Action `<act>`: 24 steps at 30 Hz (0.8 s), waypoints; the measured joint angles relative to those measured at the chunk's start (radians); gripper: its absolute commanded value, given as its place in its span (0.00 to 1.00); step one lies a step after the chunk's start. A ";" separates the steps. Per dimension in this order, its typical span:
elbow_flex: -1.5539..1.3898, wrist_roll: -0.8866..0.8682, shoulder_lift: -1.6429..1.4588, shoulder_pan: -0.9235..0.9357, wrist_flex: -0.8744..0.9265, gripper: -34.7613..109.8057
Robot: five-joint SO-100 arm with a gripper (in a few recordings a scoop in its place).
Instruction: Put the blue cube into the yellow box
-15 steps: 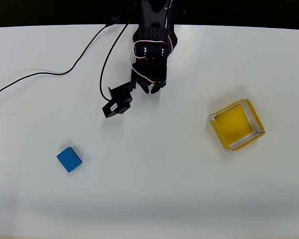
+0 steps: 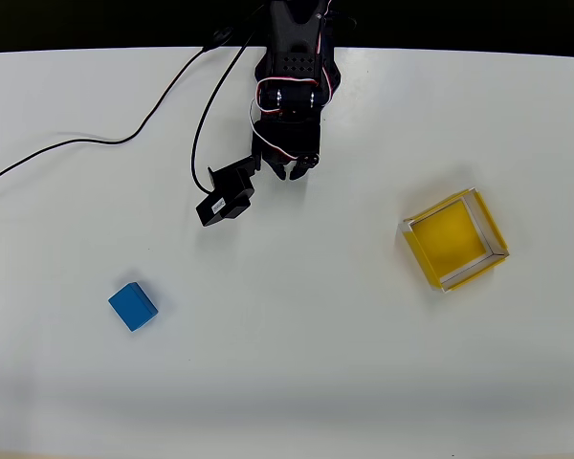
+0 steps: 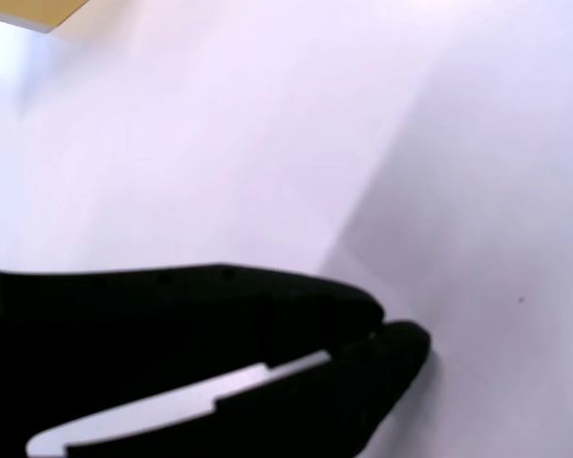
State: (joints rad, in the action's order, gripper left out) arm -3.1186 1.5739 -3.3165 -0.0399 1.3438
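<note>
From the overhead view I see the blue cube (image 2: pixel 134 306) sitting on the white tabletop (image 2: pixel 297 382) toward the lower left, well apart from everything else. It is a small, solid block of bright, even blue with plain faces; it is turned a little off square to the picture's edges, so I catch its top face plus a slightly darker side face, and it throws a faint soft shadow around itself. The yellow box (image 2: pixel 456 239) lies far across the tabletop on the right, also rotated at an angle: a shallow square tray with a yellow floor and yellow outer sides, edged by thin pale rims, and I see nothing lying inside it. It looks roughly twice as wide as the cube. My arm (image 2: pixel 292 76) reaches in from the top centre, black with red and white wires looping over it, and the gripper (image 2: pixel 297 170) hangs over bare tabletop between the two things, nearer the top edge than either. In the wrist view the gripper (image 3: pixel 377 329) shows as two dark fingers whose tips meet, so I read it as closed with nothing between them; a pale strip runs along the lower finger. A small black boxy module (image 2: pixel 225 196) sticks out just to the left of the gripper, and a black cable (image 2: pixel 96 143) trails away across the tabletop to the left edge.
</note>
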 measured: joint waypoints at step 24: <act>0.535 0.123 0.933 0.324 -0.690 0.47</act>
State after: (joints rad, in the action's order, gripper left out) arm -2.5832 1.6966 -2.3838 0.2838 0.6535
